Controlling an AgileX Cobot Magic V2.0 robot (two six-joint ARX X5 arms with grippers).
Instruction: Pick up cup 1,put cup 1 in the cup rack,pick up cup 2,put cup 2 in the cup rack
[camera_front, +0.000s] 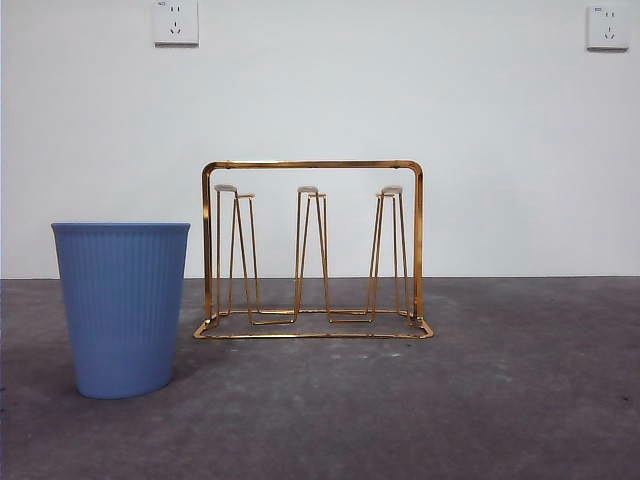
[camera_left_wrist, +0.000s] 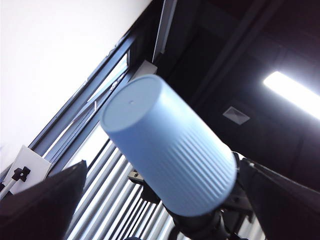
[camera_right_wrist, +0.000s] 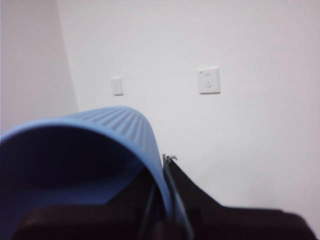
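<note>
While neither arm shows in the front view, a standing blue cup (camera_front: 122, 305) rests upright, mouth up, on the grey bench (camera_front: 500, 400), near the camera on the picture's left side. Just beside it and a little farther back stands the cup rack (camera_front: 312, 250), its gold wire base flat on the bench. Its three white-tipped prongs are bare and upright under the arched frame. Cup and rack do not touch. Two white wall sockets (camera_front: 175, 22) sit high on the wall behind.

The right end effector (camera_right_wrist: 165, 167) is clamped on the rim of a held blue cup (camera_right_wrist: 100, 145). One black jaw is inside the mouth and the other against the ribbed outer wall, and the cup lies tilted on its side in front of a white wall.

The left end effector (camera_left_wrist: 163, 164) points up toward a dark ceiling with a lit light panel (camera_left_wrist: 295, 92). Its jaws are spread wide, and neither is seen touching anything. The held blue cup appears between them in the left wrist view, closed base toward the camera, with black hardware at its rim end.
</note>
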